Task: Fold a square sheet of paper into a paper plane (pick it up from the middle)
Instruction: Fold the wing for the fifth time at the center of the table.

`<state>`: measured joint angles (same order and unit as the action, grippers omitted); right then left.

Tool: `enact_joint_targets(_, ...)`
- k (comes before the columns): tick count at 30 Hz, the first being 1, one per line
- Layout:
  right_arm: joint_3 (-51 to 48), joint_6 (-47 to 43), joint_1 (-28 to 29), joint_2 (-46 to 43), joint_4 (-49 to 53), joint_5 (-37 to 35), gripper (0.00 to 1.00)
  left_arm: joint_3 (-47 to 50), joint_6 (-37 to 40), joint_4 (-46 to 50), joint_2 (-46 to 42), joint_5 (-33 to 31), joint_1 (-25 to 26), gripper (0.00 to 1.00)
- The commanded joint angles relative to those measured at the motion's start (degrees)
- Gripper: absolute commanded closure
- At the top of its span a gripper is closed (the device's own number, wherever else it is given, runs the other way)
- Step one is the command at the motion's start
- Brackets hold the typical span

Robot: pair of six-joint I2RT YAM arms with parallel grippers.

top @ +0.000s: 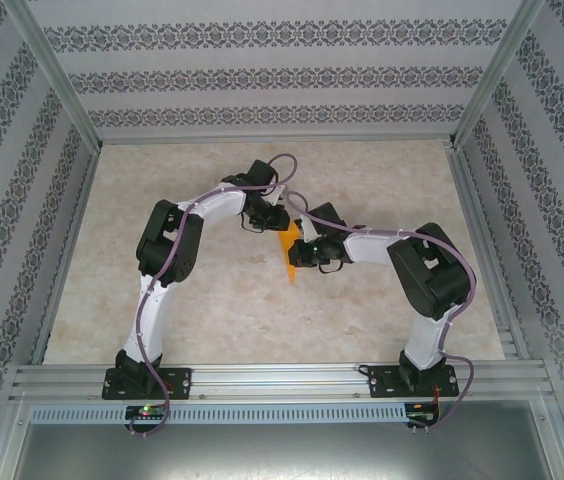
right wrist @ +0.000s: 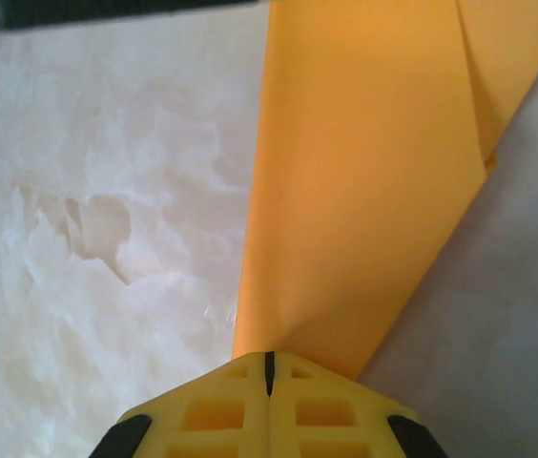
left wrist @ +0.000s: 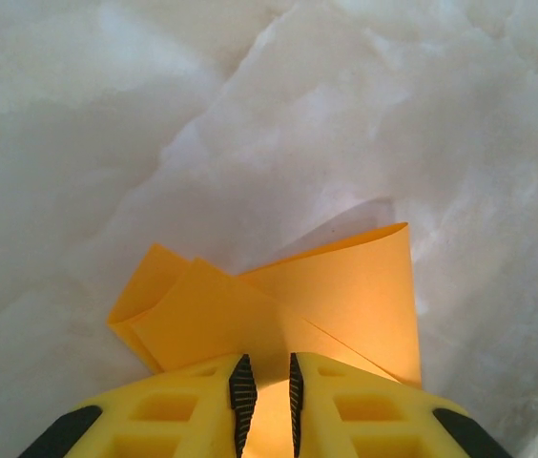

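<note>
Top external view: the partly folded orange sheet of paper (top: 289,255) is between the two arms' grippers, at the middle of the table (top: 382,180). Right wrist view: the right gripper (right wrist: 269,361) is shut over the sheet's narrow end. Left wrist view: the left gripper (left wrist: 266,367) straddles a folded edge with its jaws narrowly apart; whether they press the paper cannot be told.

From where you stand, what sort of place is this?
Probably a robot test cell: aluminium frame rails box in a marble-look table, patterned panels form the walls, and the left arm and right arm are bolted to the near rail.
</note>
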<state>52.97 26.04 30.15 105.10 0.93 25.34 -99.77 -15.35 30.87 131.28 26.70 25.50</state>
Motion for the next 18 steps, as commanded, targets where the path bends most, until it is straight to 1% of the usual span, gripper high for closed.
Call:
enact_joint_targets(1, -4.3, 3.0, 1.0, -1.5, 4.0, 6.1, 1.00, 2.8, 1.8, 3.6, 5.0, -9.6, -1.5, 0.75)
enact_joint_targets(5, -5.0, 7.6, 0.3, -5.2, -1.1, 10.0, 1.00, 3.3, 2.0, 3.5, 4.9, -8.7, -1.3, 0.75)
enact_joint_targets(8, -3.6, 10.8, 0.4, -5.4, -5.0, 11.8, 1.00, 3.5, 1.9, 3.2, 4.8, -8.3, -1.1, 0.75)
enact_joint_targets(10, -2.2, 12.6, 0.6, -3.2, -7.6, 13.4, 1.00, 3.7, 1.9, 3.0, 4.8, -7.6, -1.1, 0.75)
enact_joint_targets(13, 0.0, 13.4, 1.0, 0.7, -9.1, 13.6, 1.00, 4.3, 1.9, 2.5, 4.6, -7.1, -1.0, 0.75)
enact_joint_targets(18, 3.0, 12.0, 1.0, 5.1, -7.1, 12.2, 1.00, 4.8, 1.8, 2.3, 4.1, -6.4, -0.9, 0.75)
